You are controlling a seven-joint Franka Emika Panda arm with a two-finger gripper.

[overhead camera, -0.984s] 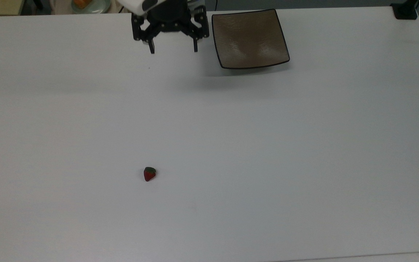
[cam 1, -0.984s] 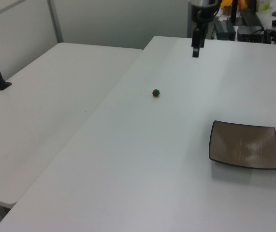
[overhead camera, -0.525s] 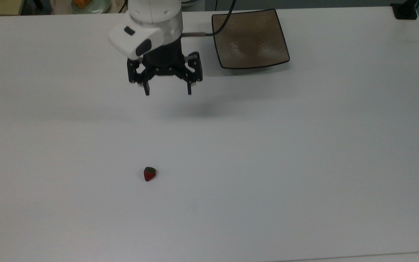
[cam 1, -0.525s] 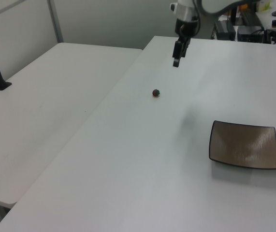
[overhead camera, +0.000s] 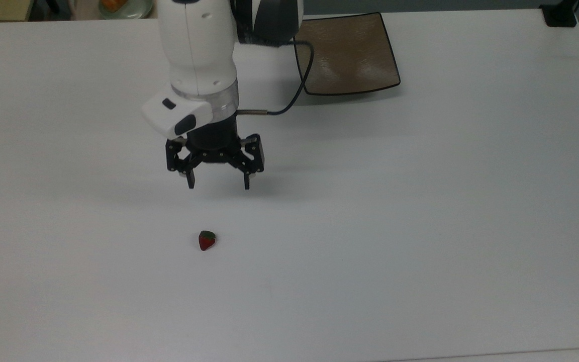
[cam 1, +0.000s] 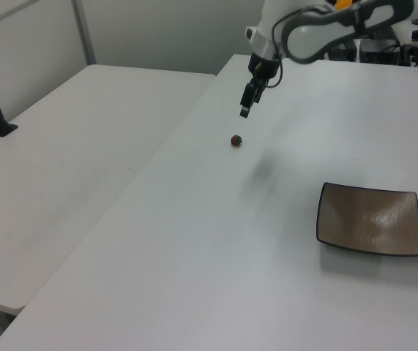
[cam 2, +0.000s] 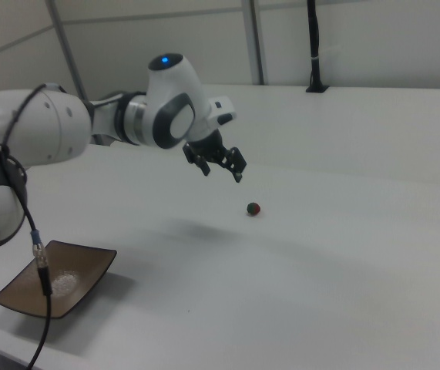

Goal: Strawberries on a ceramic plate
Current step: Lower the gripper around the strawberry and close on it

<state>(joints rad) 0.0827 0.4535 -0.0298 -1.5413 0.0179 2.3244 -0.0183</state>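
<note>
A tiny red strawberry (overhead camera: 207, 241) with a green cap lies alone on the white table (overhead camera: 420, 226), also seen as the strawberry (cam 1: 236, 140) and the strawberry (cam 2: 253, 208). My gripper (overhead camera: 218, 187) hangs open above the table, short of the fruit toward the top view's upper edge, with nothing between its fingers. It shows too as the gripper (cam 1: 244, 111) and the gripper (cam 2: 221, 173). The square brown-grey ceramic plate (overhead camera: 350, 55) with a thin dark rim sits bare at the top view's upper right, plate (cam 1: 370, 219), plate (cam 2: 54, 277).
A round pale-green dish (overhead camera: 126, 7) with orange food lies beyond the table's far edge in the top view. A black cable (overhead camera: 289, 100) hangs off the arm beside the plate. A second white table (cam 1: 69, 168) adjoins at the left view's left.
The arm has swept from beside the plate out across the table toward the strawberry, lowering as it went. The gripper stays open. Strawberry and plate have not moved.
</note>
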